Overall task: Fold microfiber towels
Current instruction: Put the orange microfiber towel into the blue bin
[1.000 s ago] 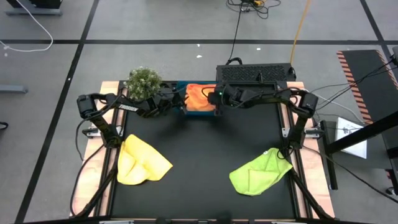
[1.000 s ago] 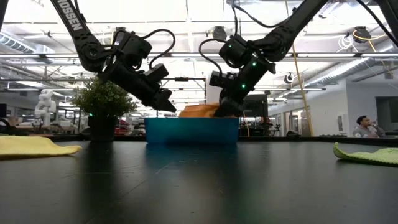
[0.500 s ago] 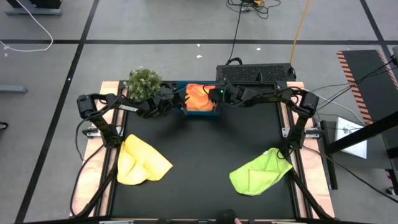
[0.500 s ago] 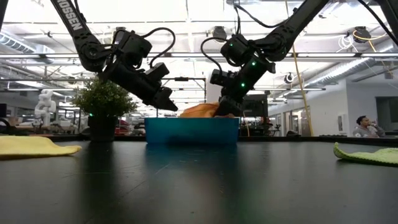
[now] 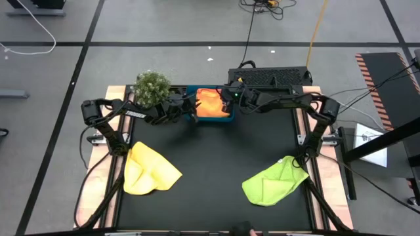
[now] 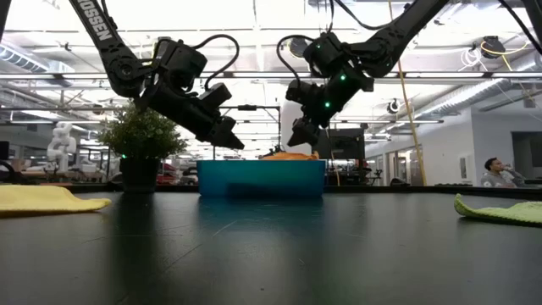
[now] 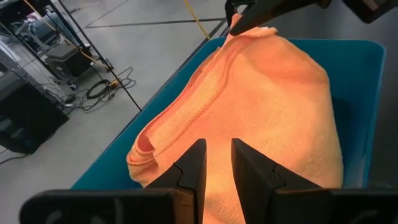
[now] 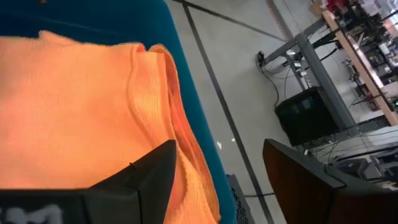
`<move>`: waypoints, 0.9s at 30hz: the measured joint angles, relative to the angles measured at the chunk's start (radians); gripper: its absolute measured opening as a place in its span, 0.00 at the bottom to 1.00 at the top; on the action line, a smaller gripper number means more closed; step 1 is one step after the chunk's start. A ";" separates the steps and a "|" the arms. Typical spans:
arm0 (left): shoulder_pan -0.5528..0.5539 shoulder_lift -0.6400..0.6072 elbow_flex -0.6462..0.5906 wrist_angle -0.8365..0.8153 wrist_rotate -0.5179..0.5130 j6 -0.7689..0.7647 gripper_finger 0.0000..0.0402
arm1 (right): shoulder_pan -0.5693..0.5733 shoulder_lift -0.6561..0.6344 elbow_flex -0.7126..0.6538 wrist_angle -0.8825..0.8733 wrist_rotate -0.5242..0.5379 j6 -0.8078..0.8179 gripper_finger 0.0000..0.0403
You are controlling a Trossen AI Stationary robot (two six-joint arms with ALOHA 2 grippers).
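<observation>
From above: lying folded in the blue tray (image 5: 225, 118), an orange towel (image 5: 209, 104); yellow towel (image 5: 148, 170) and green towel (image 5: 272, 181) waiting unfolded.

Level: hovering apart over it, right gripper (image 6: 301, 132) spread wide and empty, left gripper (image 6: 229, 141) narrow, empty.

Advisable: lifting straight up, avoiding snagging cloth.

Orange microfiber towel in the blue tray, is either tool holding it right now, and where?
No. The orange microfiber towel lies loose in the blue rectangular tray. The right tool hangs open above it; the left tool hovers beside it, gripping nothing.
</observation>
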 joint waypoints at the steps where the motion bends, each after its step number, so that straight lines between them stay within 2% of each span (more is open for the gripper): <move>1: 0.000 -0.001 0.000 0.002 0.001 0.001 0.19 | 0.002 -0.006 0.000 -0.012 -0.001 0.004 0.58; 4: 0.000 -0.051 0.000 -0.023 0.043 0.002 0.19 | 0.010 -0.034 0.000 -0.043 -0.073 0.030 0.55; 8: 0.001 -0.201 0.001 -0.109 0.118 0.004 0.19 | 0.002 -0.087 -0.002 -0.083 -0.286 0.076 0.47; 11: 0.005 -0.317 0.000 -0.156 0.172 0.021 0.19 | -0.031 -0.113 -0.036 -0.035 -0.491 0.109 0.35; 13: 0.005 -0.387 -0.015 -0.167 0.197 0.035 0.19 | -0.058 -0.119 -0.080 0.032 -0.582 0.123 0.25; 16: 0.005 -0.476 -0.066 -0.157 0.209 0.037 0.19 | -0.098 -0.118 -0.148 0.122 -0.602 0.132 0.09; 18: 0.005 -0.523 -0.113 -0.107 0.209 0.028 0.19 | -0.125 -0.111 -0.184 0.172 -0.601 0.134 0.02; 23: 0.005 -0.592 -0.233 0.004 0.211 -0.005 0.19 | -0.158 -0.078 -0.211 0.212 -0.602 0.165 0.02; 27: 0.005 -0.599 -0.279 0.063 0.211 -0.027 0.19 | -0.159 -0.034 -0.211 0.240 -0.601 0.162 0.00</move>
